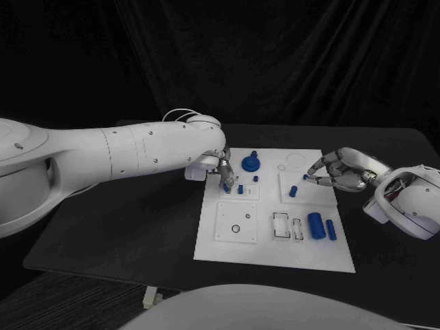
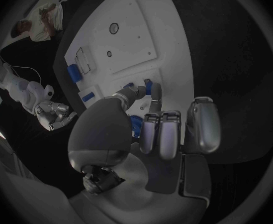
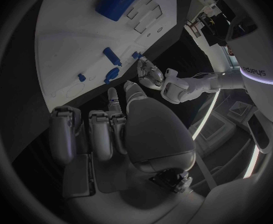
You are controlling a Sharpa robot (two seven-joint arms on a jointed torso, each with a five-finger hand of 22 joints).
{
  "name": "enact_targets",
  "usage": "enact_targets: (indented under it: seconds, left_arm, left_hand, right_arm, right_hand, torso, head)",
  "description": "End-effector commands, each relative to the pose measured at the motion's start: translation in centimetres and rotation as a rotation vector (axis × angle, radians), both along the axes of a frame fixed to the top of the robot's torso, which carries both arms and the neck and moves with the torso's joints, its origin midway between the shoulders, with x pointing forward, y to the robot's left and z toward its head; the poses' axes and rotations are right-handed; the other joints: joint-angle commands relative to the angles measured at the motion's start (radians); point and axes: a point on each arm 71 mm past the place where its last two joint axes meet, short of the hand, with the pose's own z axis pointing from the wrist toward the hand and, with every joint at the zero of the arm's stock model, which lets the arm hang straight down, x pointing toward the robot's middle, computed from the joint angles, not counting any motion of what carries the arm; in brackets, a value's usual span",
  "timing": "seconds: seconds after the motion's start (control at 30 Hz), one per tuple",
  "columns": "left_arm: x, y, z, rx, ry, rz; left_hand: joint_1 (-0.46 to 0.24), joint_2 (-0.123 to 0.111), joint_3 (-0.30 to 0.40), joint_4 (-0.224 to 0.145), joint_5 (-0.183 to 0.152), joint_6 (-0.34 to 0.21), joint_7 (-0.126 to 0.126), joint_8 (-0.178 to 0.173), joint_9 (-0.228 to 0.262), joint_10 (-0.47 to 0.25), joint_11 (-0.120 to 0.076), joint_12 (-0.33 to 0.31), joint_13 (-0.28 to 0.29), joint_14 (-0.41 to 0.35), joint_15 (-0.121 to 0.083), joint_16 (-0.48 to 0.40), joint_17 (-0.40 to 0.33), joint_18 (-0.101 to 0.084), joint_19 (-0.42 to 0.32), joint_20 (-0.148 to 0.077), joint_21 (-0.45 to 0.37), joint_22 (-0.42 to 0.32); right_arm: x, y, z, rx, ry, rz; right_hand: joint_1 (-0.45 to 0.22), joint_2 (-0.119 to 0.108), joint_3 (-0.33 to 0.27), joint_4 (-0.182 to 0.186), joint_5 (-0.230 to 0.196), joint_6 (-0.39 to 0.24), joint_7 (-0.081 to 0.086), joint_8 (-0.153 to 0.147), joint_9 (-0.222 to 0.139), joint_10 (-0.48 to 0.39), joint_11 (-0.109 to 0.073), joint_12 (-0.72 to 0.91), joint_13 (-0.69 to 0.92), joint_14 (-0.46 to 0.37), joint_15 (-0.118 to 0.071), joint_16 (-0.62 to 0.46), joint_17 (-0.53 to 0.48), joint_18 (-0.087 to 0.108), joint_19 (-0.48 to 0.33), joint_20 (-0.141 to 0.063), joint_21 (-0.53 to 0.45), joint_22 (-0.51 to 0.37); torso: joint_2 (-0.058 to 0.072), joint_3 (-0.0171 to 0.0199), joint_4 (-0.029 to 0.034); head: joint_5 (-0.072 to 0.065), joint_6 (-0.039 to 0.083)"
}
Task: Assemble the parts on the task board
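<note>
left robot hand [image 1: 220, 172] pinches small blue peg [image 1: 227, 185] | right robot hand [image 1: 341, 172] curled, holding nothing | flat white task board [image 1: 265, 244]

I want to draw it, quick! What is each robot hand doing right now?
Left robot hand: pinching a small blue part on the task board.
Right robot hand: curled, holding nothing.

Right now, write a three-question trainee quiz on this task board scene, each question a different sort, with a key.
1. True or false: the left hand is over the task board, its fingertips at a small blue peg.
2. Which lies nearest the robot on the board? A) blue knobbed part B) large blue cylinder C) small blue peg
3. Fill in: the right hand hovers at the board's ____ edge, as the robot sees it.

Key: 1 true; 2 B; 3 right.
</note>
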Motion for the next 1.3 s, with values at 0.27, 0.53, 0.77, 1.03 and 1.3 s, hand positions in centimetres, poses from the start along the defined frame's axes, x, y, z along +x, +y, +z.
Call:
enact_targets:
  seconds: [0.27, 0.53, 0.77, 1.03, 1.3]
  left_arm:
    - [-0.18, -0.13, -0.23, 0.024, 0.018, 0.011]
    - [-0.17, -0.22, -0.39, 0.03, 0.028, 0.006]
    - [-0.15, -0.3, -0.47, 0.032, 0.032, 0.004]
    - [-0.21, -0.46, -0.54, 0.034, 0.038, -0.003]
    - [-0.28, -0.53, -0.61, 0.04, 0.048, -0.012]
  left_hand:
    - [-0.004, 0.011, 0.107, -0.112, 0.001, 0.01, -0.016, 0.003, 0.002, 0.089, -0.005, -0.006, 0.234, 0.096, -0.008, -0.006, 0.232, 0.013, 0.003, -0.004, -0.001, 0.1]
    - [-0.005, 0.014, 0.106, -0.112, -0.005, 0.007, -0.016, 0.002, 0.003, 0.088, -0.005, -0.011, 0.23, 0.095, -0.008, -0.011, 0.229, 0.013, 0.002, -0.004, -0.004, 0.099]
    - [-0.005, 0.015, 0.106, -0.112, -0.007, 0.006, -0.016, 0.002, 0.003, 0.086, -0.005, -0.015, 0.227, 0.094, -0.007, -0.014, 0.227, 0.014, 0.001, -0.004, -0.007, 0.098]
    - [-0.005, 0.016, 0.105, -0.112, -0.01, 0.005, -0.015, 0.002, 0.003, 0.085, -0.005, -0.016, 0.226, 0.094, -0.007, -0.015, 0.227, 0.014, 0.001, -0.004, -0.007, 0.098]
    - [-0.005, 0.017, 0.104, -0.112, -0.013, 0.004, -0.015, 0.001, 0.003, 0.085, -0.005, -0.017, 0.225, 0.094, -0.007, -0.016, 0.226, 0.014, 0.0, -0.004, -0.009, 0.097]
  right_arm:
    - [-0.05, -0.05, -0.19, -0.009, 0.014, -0.008]
    - [-0.07, -0.04, -0.19, -0.009, 0.016, -0.007]
    - [-0.09, -0.03, -0.2, -0.009, 0.017, -0.007]
    - [-0.1, -0.04, -0.2, -0.01, 0.018, -0.008]
    - [-0.11, -0.04, -0.21, -0.01, 0.018, -0.008]
  right_hand:
    - [0.013, 0.0, 0.0, -0.005, 0.008, 0.004, 0.001, -0.004, -0.001, 0.104, 0.004, -0.003, 0.26, 0.106, 0.006, 0.003, 0.263, 0.02, 0.039, 0.005, -0.004, 0.227]
    - [0.013, 0.0, 0.0, -0.005, 0.008, 0.004, 0.001, -0.004, -0.001, 0.104, 0.004, -0.003, 0.26, 0.106, 0.006, 0.003, 0.263, 0.02, 0.039, 0.005, -0.004, 0.227]
    - [0.014, 0.0, 0.0, -0.006, 0.01, 0.004, 0.001, -0.004, -0.001, 0.104, 0.004, -0.003, 0.26, 0.106, 0.007, 0.003, 0.263, 0.02, 0.039, 0.005, -0.004, 0.227]
    - [0.015, 0.0, 0.001, -0.007, 0.012, 0.005, 0.001, -0.004, -0.002, 0.104, 0.004, -0.003, 0.26, 0.106, 0.007, 0.003, 0.263, 0.02, 0.038, 0.005, -0.005, 0.227]
    - [0.015, 0.0, 0.001, -0.007, 0.012, 0.004, 0.001, -0.004, -0.002, 0.104, 0.004, -0.003, 0.26, 0.106, 0.007, 0.003, 0.263, 0.02, 0.038, 0.005, -0.005, 0.227]
  torso:
    - [0.0, 0.0002, -0.0004]
    - [0.0, -0.0002, -0.0002]
    - [0.0, -0.0001, -0.0001]
    - [0.001, -0.0003, -0.0002]
    - [0.0, -0.0001, -0.0005]
  head:
    - [0.0, 0.0]
    - [0.0, 0.0]
    - [0.0, 0.0]
    - [0.0, 0.0]
    - [0.001, 0.0]
